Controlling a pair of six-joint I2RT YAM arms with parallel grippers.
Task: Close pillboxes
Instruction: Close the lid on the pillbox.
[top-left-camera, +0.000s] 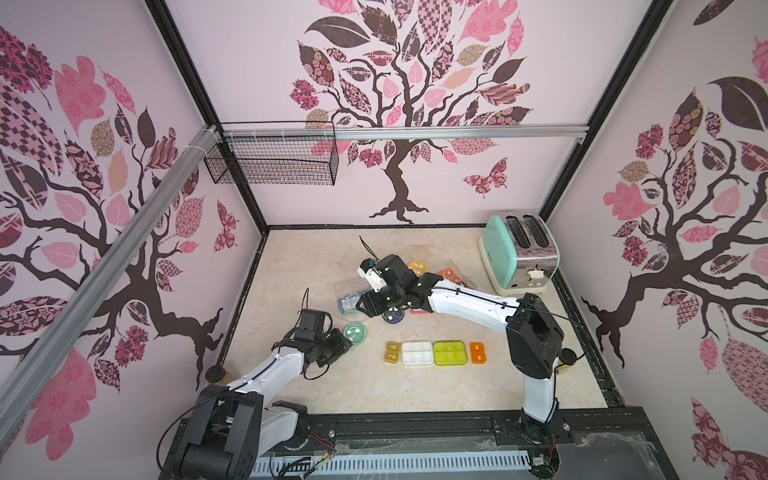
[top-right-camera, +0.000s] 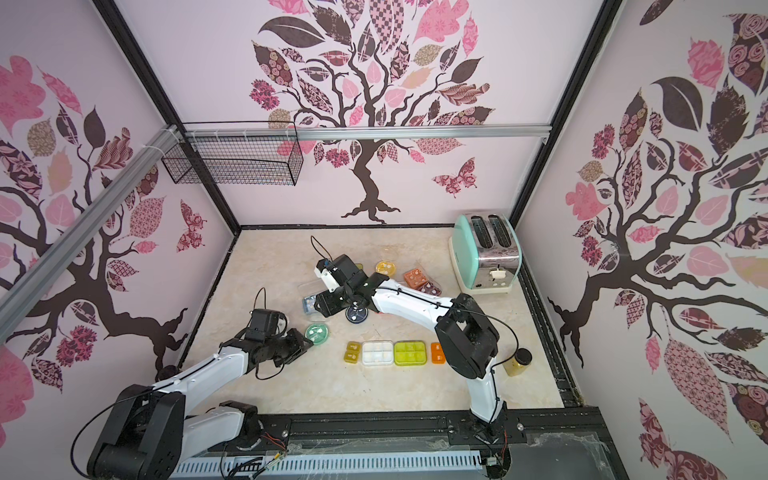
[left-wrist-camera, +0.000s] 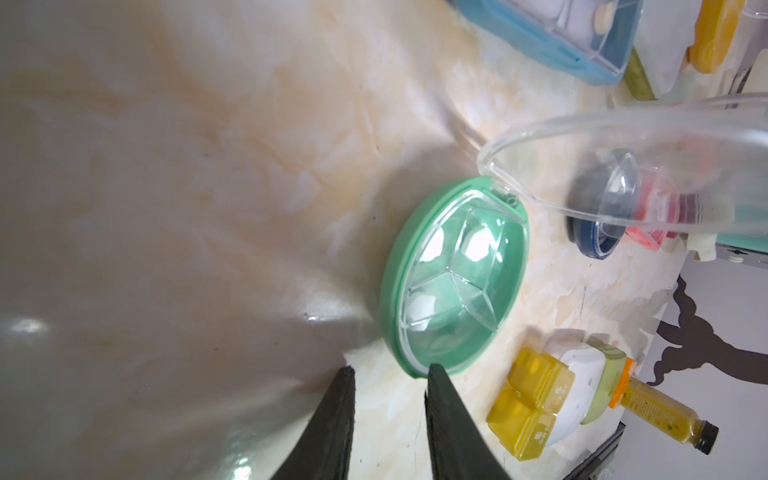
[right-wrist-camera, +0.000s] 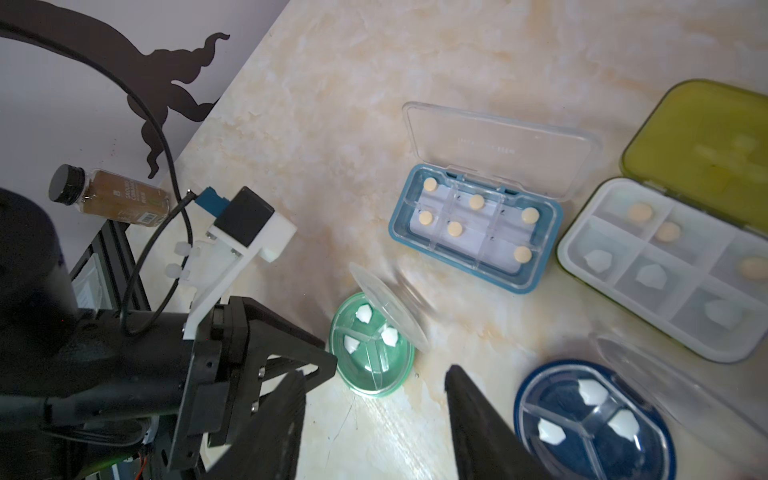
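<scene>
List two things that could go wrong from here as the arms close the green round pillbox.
1. The left gripper sits open at the rim of the green pillbox; a push may slide the box toward the navy pillbox instead of closing the raised clear lid.
2. The right gripper hovers close beside the left one near the same box, so the two could collide or tip the pills out.

a lab test cell dressed as a home kitchen: aluminium framing (top-left-camera: 415, 134) and tree-decal wall panels (top-left-camera: 257, 62) box in a marble-look tabletop (top-left-camera: 316, 249) with a mint toaster (top-left-camera: 496, 253) and a hanging wire basket (top-left-camera: 274, 164).
</scene>
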